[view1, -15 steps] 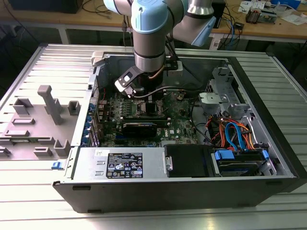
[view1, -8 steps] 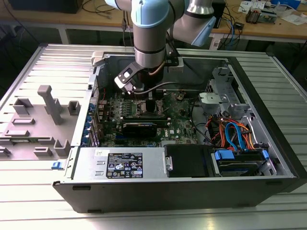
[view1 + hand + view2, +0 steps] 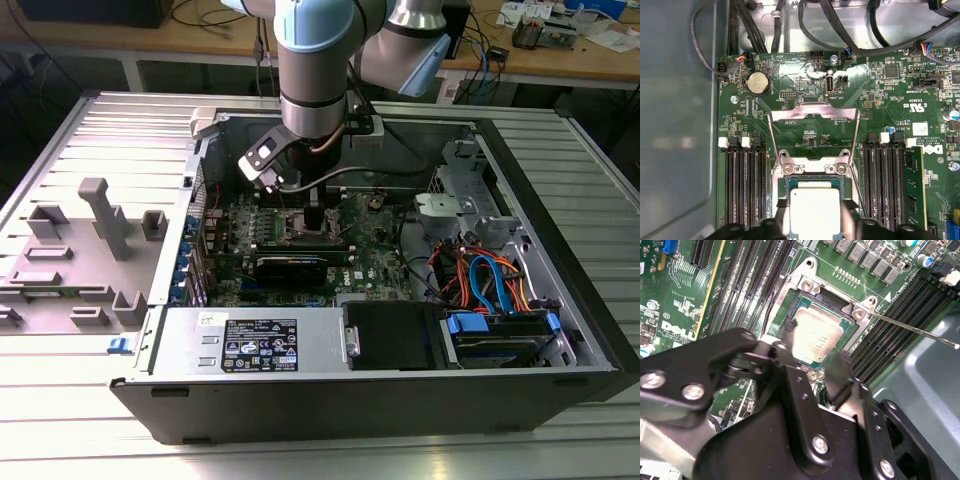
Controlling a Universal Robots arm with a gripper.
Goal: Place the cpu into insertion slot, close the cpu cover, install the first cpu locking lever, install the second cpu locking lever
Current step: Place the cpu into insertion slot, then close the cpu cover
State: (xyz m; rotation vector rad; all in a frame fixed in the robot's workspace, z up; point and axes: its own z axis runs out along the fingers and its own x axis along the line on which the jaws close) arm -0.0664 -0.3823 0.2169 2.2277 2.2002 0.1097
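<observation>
End effector [image 3: 816, 212]: black, lowered inside the case, set astride the cpu on two opposite sides. Whether it pinches the chip or stands just clear of it cannot be told.
Surface [image 3: 80, 400]: slatted metal, carrying the case.
Computer case [image 3: 400, 400]: lies on its side with the panel off; the arm reaches down into it.
Motherboard [image 3: 880, 100]: green, flat on the case floor.
Memory slots [image 3: 745, 190]: long black rows flanking the socket on both sides.
Cpu cover [image 3: 815, 112]: silvery frame swung open, away from the socket, hinged at one edge.
Locking lever [image 3: 915, 330]: thin rod sticking out from a socket corner, not latched.
Insertion slot [image 3: 812, 178]: dark square directly under the end effector.
Cpu [image 3: 815, 197]: silvery top up, within the slot's frame, between the end effector's two sides.
</observation>
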